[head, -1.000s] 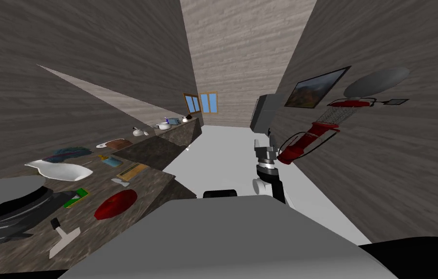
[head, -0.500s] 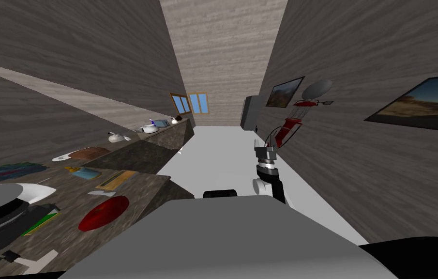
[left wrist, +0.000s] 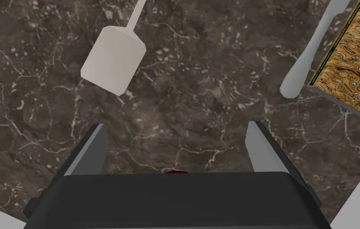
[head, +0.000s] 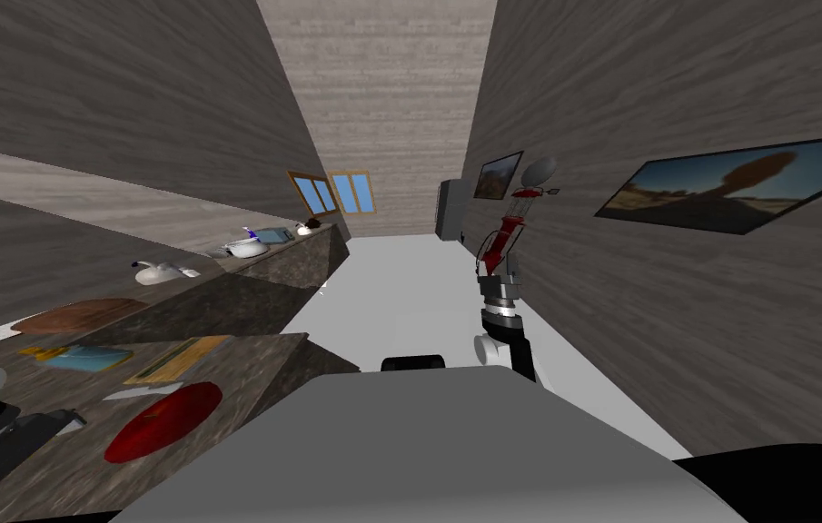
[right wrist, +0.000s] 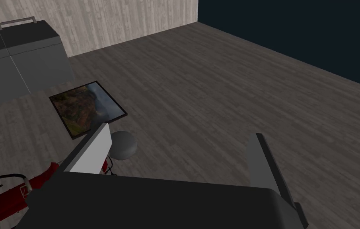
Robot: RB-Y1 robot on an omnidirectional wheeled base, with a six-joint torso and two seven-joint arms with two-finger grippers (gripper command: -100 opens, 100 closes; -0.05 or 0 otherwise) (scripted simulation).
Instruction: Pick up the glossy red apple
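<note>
— Two grippers! Which one is going for the apple?

— The left gripper (left wrist: 177, 126). It is pointing down at the dark marble counter (left wrist: 199, 99). Its two fingers are standing wide apart with nothing between them.

— Why is it holding them so wide?

— I think it is making room, so the round apple can fit in before they squeeze.

— Where is the apple (head: 163, 420) sitting?

— It is lying on that counter on the robot's left, near the front edge. It is just beside a light grey utensil (head: 141, 392) and near a book with a gold pattern (head: 177, 359). In the left wrist view a tiny bit of red is peeking over the gripper's dark body, between the fingers. I am guessing that is the apple, right under the hand.

— What is that white thing?

— A white spatula (left wrist: 113, 65). It is lying flat on the counter, out past the fingers and not touching them.

— And the right gripper (right wrist: 181, 133)?

— It is hanging open too, holding nothing. Its arm is sticking up near the wall on the robot's right, probably so it is not getting in the way.

— Is the apple being lifted now?

— Not yet. The hand is needing to line up and go lower, with one finger on each side. If it is going down crooked, the apple may be rolling off.
</note>
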